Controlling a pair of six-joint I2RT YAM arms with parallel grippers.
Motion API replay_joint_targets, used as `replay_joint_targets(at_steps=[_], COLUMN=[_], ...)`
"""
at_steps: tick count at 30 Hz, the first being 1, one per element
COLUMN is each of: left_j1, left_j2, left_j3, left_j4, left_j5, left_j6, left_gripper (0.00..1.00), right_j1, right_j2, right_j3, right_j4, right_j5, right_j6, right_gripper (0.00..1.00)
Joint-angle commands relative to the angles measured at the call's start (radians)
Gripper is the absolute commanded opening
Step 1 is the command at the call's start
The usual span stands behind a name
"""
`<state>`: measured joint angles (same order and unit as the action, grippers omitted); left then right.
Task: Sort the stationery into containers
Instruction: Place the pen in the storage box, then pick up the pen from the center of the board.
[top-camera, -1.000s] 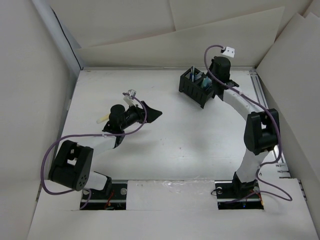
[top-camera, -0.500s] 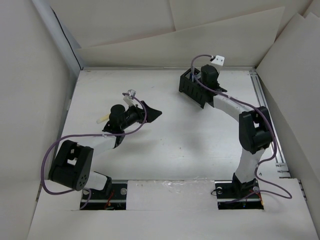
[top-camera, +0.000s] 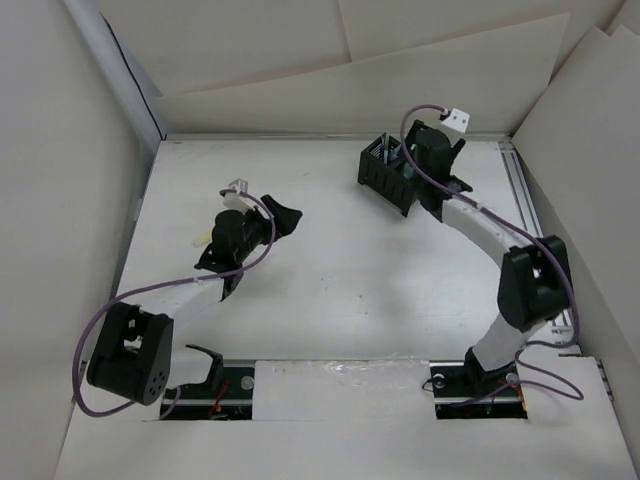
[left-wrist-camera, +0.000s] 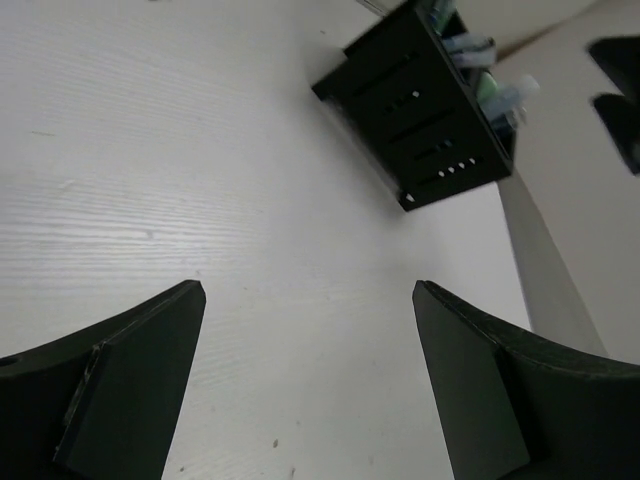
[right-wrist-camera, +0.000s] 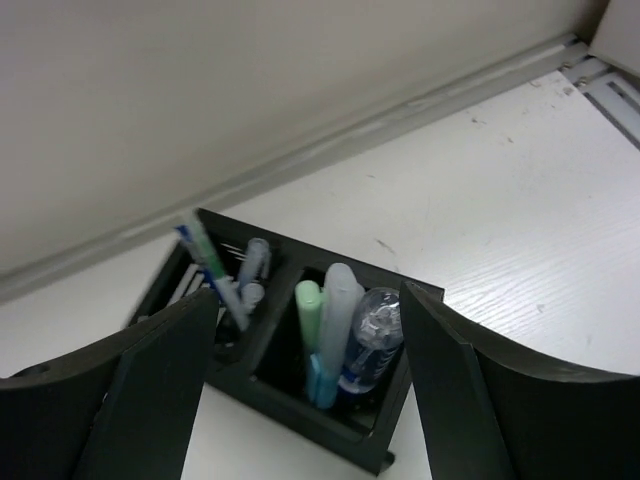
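Markers (right-wrist-camera: 340, 300) upright in organiser (right-wrist-camera: 300, 415) (lower ends hidden).

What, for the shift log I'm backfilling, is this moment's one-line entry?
left gripper open, empty, over table | right gripper open, empty, above organiser | pens, markers standing in organiser

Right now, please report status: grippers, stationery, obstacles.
Left gripper open, empty, over table. Right gripper open, empty, above black slotted organiser; pens, markers stand inside. Pale yellow item beside left arm; nothing blocking.

left hand (left-wrist-camera: 308, 300) spread, right hand (right-wrist-camera: 310, 300) seemingly spread
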<state>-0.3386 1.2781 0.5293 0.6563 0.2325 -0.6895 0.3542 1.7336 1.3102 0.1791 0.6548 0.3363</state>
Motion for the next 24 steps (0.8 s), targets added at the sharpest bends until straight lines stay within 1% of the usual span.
replay_joint_targets(at_steps=[1, 2, 3, 4, 5, 6, 7, 8, 11, 12, 13, 14, 15, 16, 17, 18, 20, 22, 24], left_j1=[0.010, 0.010, 0.010, 0.010, 0.010, 0.010, 0.010, 0.010, 0.010, 0.010, 0.010, 0.010, 0.024, 0.036, 0.073, 0.096, 0.162, 0.200, 0.251], left_j2=[-0.056, -0.066, -0.075, -0.075, -0.075, -0.085, -0.085, -0.085, -0.085, -0.076, -0.054, -0.039, -0.022, 0.018, 0.039, 0.061, 0.116, 0.139, 0.148], left_j3=[0.001, 0.020, 0.030, 0.040, 0.050, 0.051, 0.063, 0.078, 0.115, 0.154, 0.179, 0.204, 0.259, 0.286, 0.313, 0.339, 0.406, 0.429, 0.414], left_j4=[-0.140, -0.179, -0.217, -0.251, -0.308, -0.332, -0.383, -0.409, -0.496, -0.582, -0.625, -0.711, -0.756, -0.794, -0.829, -0.892, -0.946, -0.980, -0.971], left_j5=[-0.254, -0.293, -0.333, -0.394, -0.422, -0.447, -0.485, -0.504, -0.591, -0.619, -0.645, -0.689, -0.700, -0.700, -0.691, -0.676, -0.660, -0.625, -0.599], left_j6=[-0.039, -0.077, -0.096, -0.116, -0.137, -0.184, -0.208, -0.229, -0.313, -0.343, -0.367, -0.410, -0.432, -0.447, -0.461, -0.472, -0.481, -0.490, -0.516], left_gripper=[0.83, 0.82, 0.80, 0.78, 0.77, 0.74, 0.72, 0.71, 0.70, 0.70, 0.70, 0.73, 0.73, 0.73, 0.73, 0.72, 0.68, 0.65, 0.64], right_j1=[0.014, 0.029, 0.038, 0.054, 0.063, 0.072, 0.103, 0.121, 0.187, 0.198, 0.198, 0.207, 0.207, 0.207, 0.207, 0.198, 0.184, 0.154, 0.129], right_j2=[-0.163, -0.214, -0.241, -0.267, -0.313, -0.334, -0.356, -0.374, -0.439, -0.468, -0.483, -0.499, -0.514, -0.541, -0.552, -0.552, -0.562, -0.562, -0.562], right_j3=[-0.052, -0.112, -0.143, -0.176, -0.240, -0.273, -0.302, -0.356, -0.414, -0.449, -0.465, -0.476, -0.485, -0.497, -0.497, -0.497, -0.485, -0.485, -0.485], right_j4=[-0.012, -0.021, -0.021, -0.021, -0.021, -0.021, -0.021, -0.021, -0.021, -0.021, -0.021, -0.021, -0.021, -0.030, -0.030, -0.030, -0.058, -0.058, -0.058], right_j5=[-0.102, -0.118, -0.127, -0.154, -0.181, -0.205, -0.219, -0.230, -0.253, -0.253, -0.268, -0.294, -0.310, -0.319, -0.319, -0.328, -0.339, -0.383, -0.421], right_j6=[0.098, 0.128, 0.147, 0.165, 0.188, 0.228, 0.245, 0.245, 0.254, 0.242, 0.242, 0.242, 0.242, 0.242, 0.233, 0.221, 0.210, 0.201, 0.201], right_gripper=[0.79, 0.79, 0.77, 0.70, 0.56, 0.20, 0.03, 0.00, 0.00, 0.00, 0.00, 0.00, 0.00, 0.00, 0.00, 0.00, 0.00, 0.00, 0.02])
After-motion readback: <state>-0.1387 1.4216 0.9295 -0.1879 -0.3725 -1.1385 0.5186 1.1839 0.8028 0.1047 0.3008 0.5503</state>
